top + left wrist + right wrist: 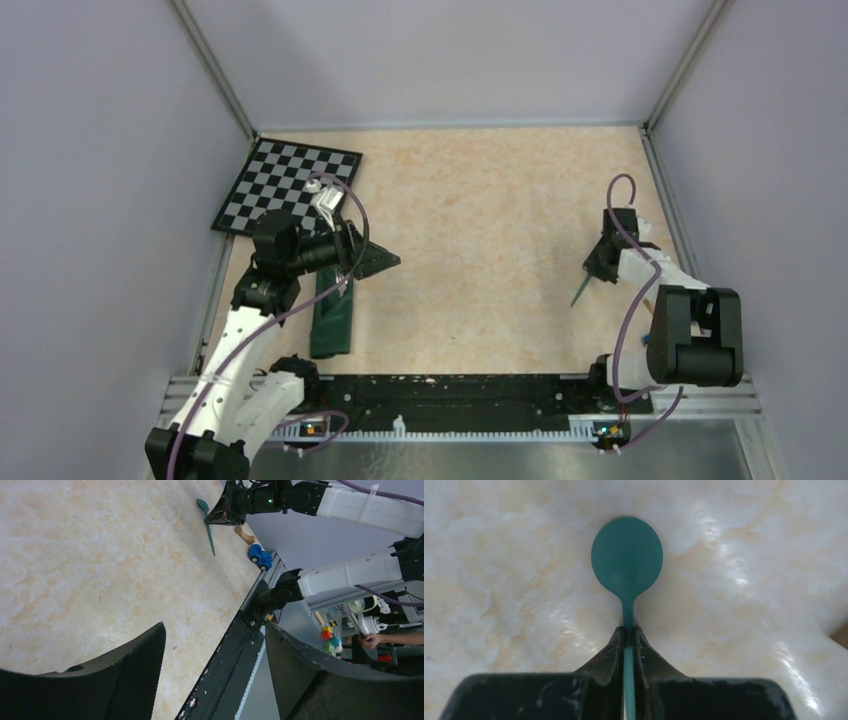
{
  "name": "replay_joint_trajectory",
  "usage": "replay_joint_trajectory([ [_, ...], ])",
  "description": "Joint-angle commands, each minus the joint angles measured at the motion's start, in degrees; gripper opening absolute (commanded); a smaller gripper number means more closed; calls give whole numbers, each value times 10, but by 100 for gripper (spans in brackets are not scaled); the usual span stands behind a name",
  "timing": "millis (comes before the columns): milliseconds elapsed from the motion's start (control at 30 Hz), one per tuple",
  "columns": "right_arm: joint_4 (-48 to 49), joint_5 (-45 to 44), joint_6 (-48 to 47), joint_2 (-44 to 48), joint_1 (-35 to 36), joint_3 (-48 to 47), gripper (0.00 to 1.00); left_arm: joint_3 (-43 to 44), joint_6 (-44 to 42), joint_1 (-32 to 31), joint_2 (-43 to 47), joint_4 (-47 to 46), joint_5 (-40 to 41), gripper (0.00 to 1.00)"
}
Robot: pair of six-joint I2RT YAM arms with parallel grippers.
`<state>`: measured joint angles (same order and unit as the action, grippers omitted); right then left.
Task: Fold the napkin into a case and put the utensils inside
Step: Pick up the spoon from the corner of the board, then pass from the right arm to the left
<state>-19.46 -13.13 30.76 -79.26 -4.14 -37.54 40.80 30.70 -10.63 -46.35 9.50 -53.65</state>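
**teal spoon [626, 555] pinched in right gripper [628, 630]; left gripper [385, 262] spread beside the case [332, 320]**

right gripper: pressed together on the spoon's thin handle, just below the neck. The round head sticks out past the fingertips. The head is low over the counter [480, 220]; can't tell whether it's touching or just clear. From overhead the handle pokes out toward the near edge, on the right side of the counter.

Handling, my read: the spoon is light, stiff, slim and smooth. A narrow handle in a flat pinch can pivot or slip. A hold near the neck gives good control of the head, but the long free end will swing if it twists. Keep it level and feed it in along the pouch's long axis.

left gripper: fingers wide apart, nothing between them. It hangs over the counter just right of the case's far end, not touching the cloth as far as I can see.

case: long narrow dark green fold on the left side of the counter, nearer than the checkered board [285, 185] and well apart from the spoon. The cloth is soft and limp, so the mouth will likely collapse. The left gripper probably has to pinch the top layer at the open end. Can't tell which end is open.

Fork: only its silver end visible, at the case's far end under the left gripper.

blue toy car [260, 556] and tan wooden piece [244, 534] sit near the spoon by the counter's right edge. They're not part of the job; steer clear.
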Motion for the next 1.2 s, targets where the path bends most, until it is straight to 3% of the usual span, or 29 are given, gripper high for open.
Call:
replay_joint_trajectory([
  [0,61,180,-43,12,18,18,0,22,16,-2,-11,-18,-17,77],
  [167,230,474,-50,128,84,69,0,-29,119,-3,-15,-147,-45,78],
  [267,389,604,56,136,174,80,0,-72,194,-14,-10,-257,-31,77],
  [333,536,638,154,121,242,85,0,-90,224,-32,-1,-306,10,77],
  [533,812,570,313,53,415,53,0,-111,231,-136,30,-393,160,75],
  [700,972,545,412,-26,471,20,0,-104,209,-197,25,-385,213,69],
  [867,1020,529,441,-57,482,6,0,-107,209,-217,29,-376,239,63],
  [1067,985,520,417,-48,486,6,0,-96,197,-218,52,-333,284,57],
  [1167,988,519,415,-49,487,7,0,-84,191,-218,44,-317,281,48],
])
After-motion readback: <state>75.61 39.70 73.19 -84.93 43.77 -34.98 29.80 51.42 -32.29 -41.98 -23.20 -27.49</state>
